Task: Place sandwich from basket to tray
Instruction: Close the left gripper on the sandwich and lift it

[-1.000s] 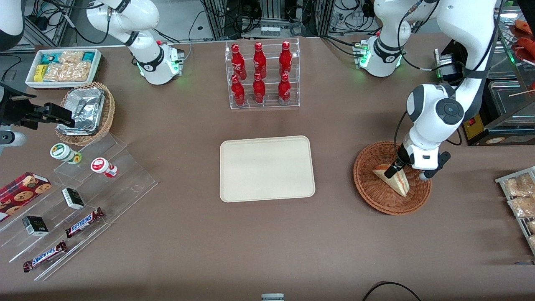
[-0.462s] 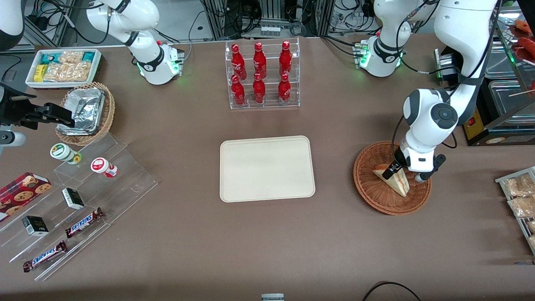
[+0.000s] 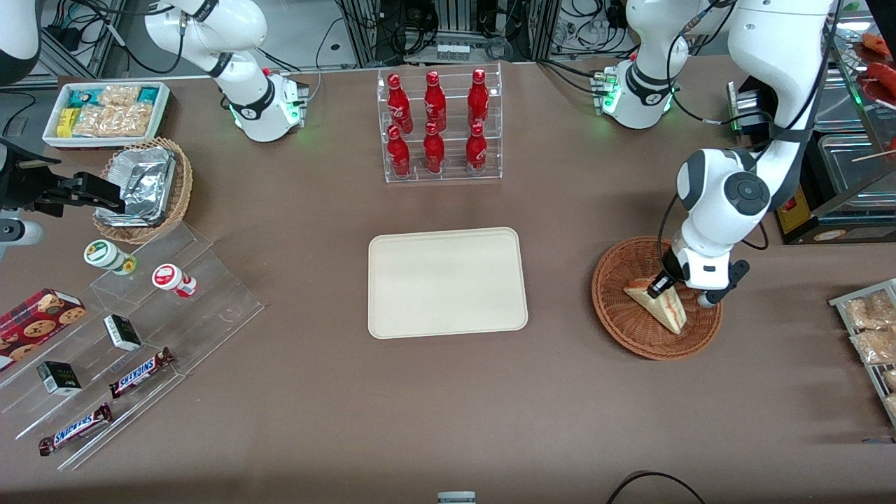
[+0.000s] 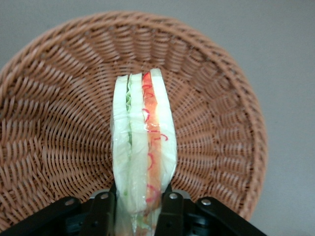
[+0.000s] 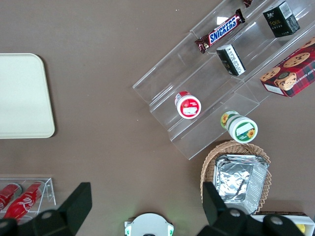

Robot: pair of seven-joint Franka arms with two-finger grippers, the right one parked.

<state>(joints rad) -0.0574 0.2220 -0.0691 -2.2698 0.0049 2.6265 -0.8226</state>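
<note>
**Now: sandwich gripped inside the basket**

Here the gripper (image 3: 663,285) sits low over the reddish-brown wicker basket (image 3: 623,325), at the working arm's end of the table; its two black fingers (image 4: 101,211) press against the wide end of the sandwich (image 3: 658,302) from either side, clamped on it. From the wrist, the sandwich (image 4: 142,147) stands on edge between the fingers, its cut face showing pale bread, a green layer and a red-orange layer under clear wrap; the woven floor of the basket (image 4: 54,128) spreads around it. From the front, the wedge's narrow tip points toward the camera and lies within the basket's rim; whether it rests on the weave or is just above it cannot be told. The cream tray (image 3: 399,308) lies at the table's middle, well apart from the basket, with nothing on it; the clear rack of red bottles (image 3: 435,126) stands farther from the camera than the tray.
</note>
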